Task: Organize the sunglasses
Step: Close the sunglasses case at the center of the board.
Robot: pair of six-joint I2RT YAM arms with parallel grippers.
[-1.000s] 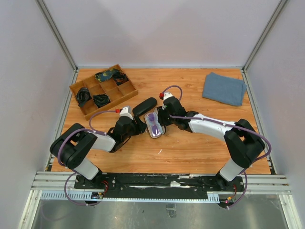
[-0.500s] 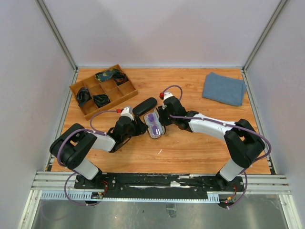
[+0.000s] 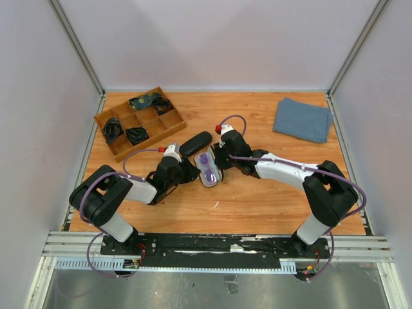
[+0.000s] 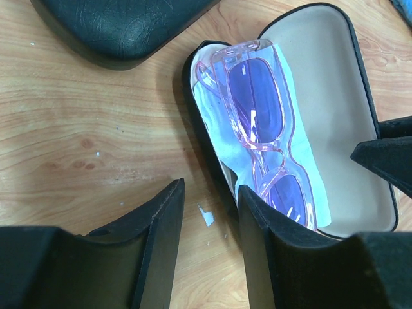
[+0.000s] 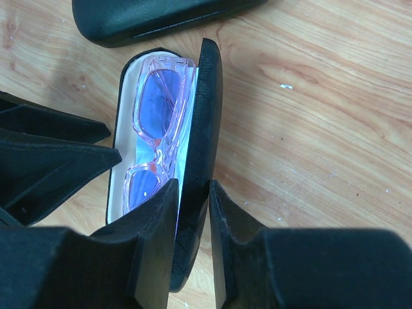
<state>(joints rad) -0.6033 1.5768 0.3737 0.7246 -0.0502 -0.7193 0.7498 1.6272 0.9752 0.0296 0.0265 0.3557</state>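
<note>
The pale pink sunglasses (image 4: pixel 257 103) lie folded on a light blue cloth (image 4: pixel 215 125) inside an open black hard case (image 4: pixel 335 96). The case sits mid-table in the top view (image 3: pixel 211 182). My right gripper (image 5: pixel 192 190) is shut on the rim of the case's raised lid (image 5: pixel 207 109), with the pink sunglasses (image 5: pixel 158 103) just left of it. My left gripper (image 4: pixel 209 193) is open and empty over bare wood, its right finger against the case's near end. In the top view the left gripper (image 3: pixel 188 172) and right gripper (image 3: pixel 217 161) flank the case. The black-framed pair is not visible.
A closed black hard case (image 3: pixel 195 143) lies just behind the open one, and also shows in the left wrist view (image 4: pixel 122 26) and the right wrist view (image 5: pixel 154 16). A wooden divided tray (image 3: pixel 152 140) with dark items stands far left. A folded blue cloth (image 3: pixel 302 119) lies far right.
</note>
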